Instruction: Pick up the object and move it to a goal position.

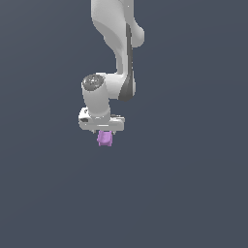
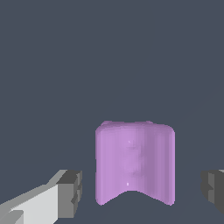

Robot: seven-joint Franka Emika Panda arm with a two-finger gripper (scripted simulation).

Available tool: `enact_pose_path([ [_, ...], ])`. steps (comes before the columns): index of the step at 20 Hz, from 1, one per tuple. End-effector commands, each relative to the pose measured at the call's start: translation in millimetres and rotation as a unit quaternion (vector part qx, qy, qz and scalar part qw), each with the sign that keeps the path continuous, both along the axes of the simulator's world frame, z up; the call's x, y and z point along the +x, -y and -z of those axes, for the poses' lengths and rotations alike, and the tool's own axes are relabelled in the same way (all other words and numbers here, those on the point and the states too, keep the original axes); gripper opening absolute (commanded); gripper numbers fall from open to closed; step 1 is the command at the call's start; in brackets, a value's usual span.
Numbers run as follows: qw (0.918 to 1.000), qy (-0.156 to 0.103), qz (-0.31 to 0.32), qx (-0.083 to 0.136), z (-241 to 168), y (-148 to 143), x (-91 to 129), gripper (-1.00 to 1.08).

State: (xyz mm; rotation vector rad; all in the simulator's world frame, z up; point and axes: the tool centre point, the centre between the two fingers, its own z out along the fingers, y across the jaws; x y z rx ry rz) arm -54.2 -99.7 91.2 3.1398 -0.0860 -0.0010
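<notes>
The object (image 1: 104,139) is a small light-purple lump directly under the white hand of my gripper (image 1: 103,133) in the exterior view. The wrist view shows the object (image 2: 134,159) as a purple block with a notched edge, sitting between my two fingers. My gripper (image 2: 142,191) is open. One dark pad (image 2: 71,192) and the other pad (image 2: 213,190) each stand off from the object's sides, with a visible gap on both. In the exterior view I cannot tell whether the object rests on the surface.
The white arm (image 1: 118,58) rises above the hand to the frame's top edge. All around is a plain dark grey-blue ground (image 1: 193,184) with no other objects or edges in sight.
</notes>
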Motion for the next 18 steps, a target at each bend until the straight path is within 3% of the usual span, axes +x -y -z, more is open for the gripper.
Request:
enact_pose_path([
  [1, 1.0, 0.0, 0.0, 0.0, 2.6, -0.2, -0.1, 1.0],
  [16, 1.0, 0.0, 0.0, 0.0, 50.7, 0.4, -1.2, 1.0],
  [17, 1.0, 0.0, 0.0, 0.0, 50.7, 0.4, -1.2, -1.0],
  [18, 1.0, 0.0, 0.0, 0.0, 50.7, 0.4, -1.2, -1.0],
])
